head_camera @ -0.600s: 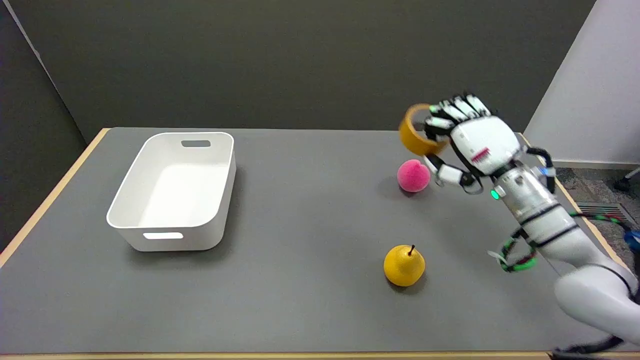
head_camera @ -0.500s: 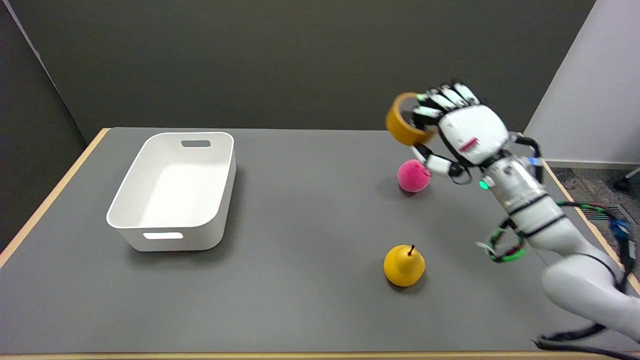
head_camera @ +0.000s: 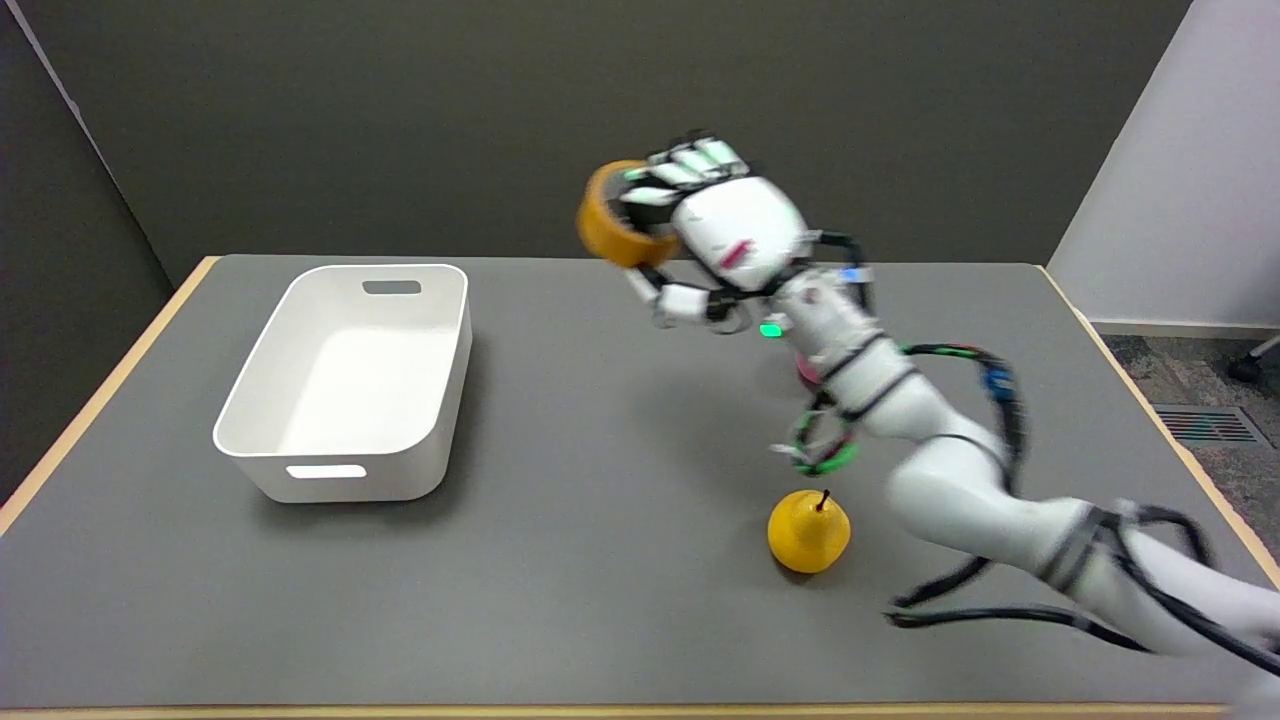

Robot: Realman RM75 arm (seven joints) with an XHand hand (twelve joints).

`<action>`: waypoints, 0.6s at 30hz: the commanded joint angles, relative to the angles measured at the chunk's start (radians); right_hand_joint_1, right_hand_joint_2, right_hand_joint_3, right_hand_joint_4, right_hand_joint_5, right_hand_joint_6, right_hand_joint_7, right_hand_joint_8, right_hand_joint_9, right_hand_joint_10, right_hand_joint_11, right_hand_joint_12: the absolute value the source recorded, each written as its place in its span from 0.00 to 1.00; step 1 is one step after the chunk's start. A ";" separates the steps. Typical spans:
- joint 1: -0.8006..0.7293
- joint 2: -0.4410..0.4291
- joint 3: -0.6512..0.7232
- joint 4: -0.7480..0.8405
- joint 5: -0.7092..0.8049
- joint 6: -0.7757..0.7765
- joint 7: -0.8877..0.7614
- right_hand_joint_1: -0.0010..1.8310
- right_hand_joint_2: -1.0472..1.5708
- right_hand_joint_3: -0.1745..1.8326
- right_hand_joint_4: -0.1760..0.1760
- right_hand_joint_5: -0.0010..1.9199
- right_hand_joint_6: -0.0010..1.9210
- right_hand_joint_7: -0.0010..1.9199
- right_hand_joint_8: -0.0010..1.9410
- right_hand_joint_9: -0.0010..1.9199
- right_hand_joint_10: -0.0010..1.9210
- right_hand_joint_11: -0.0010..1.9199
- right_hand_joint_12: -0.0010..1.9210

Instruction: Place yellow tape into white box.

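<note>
My right hand [head_camera: 725,225] grips the yellow tape [head_camera: 610,215] in the air above the grey desk [head_camera: 600,560]. The white box [head_camera: 350,385] sits well apart at nine o'clock; a yellow pear [head_camera: 808,530] at five.

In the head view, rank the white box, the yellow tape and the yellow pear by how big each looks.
1. white box, clearly largest.
2 and 3. yellow tape and yellow pear: they look alike, and the tape is partly covered by the right hand, so I cannot rank them.
</note>
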 commanded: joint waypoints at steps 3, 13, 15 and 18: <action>0.506 -0.530 -0.481 -0.586 -0.250 -0.075 0.369 0.47 0.79 0.36 1.00 0.36 0.81 0.18 0.24 0.08 0.33 0.00 0.50; 0.511 -0.593 -0.524 -0.572 -0.304 -0.120 0.463 0.48 0.80 0.33 1.00 0.36 0.80 0.19 0.20 0.09 0.31 0.00 0.49; 0.510 -0.596 -0.526 -0.574 -0.304 -0.123 0.466 0.48 0.80 0.33 1.00 0.36 0.80 0.19 0.20 0.09 0.31 0.00 0.49; 0.507 -0.596 -0.526 -0.585 -0.304 -0.142 0.470 0.48 0.80 0.33 1.00 0.36 0.80 0.19 0.20 0.09 0.31 0.00 0.49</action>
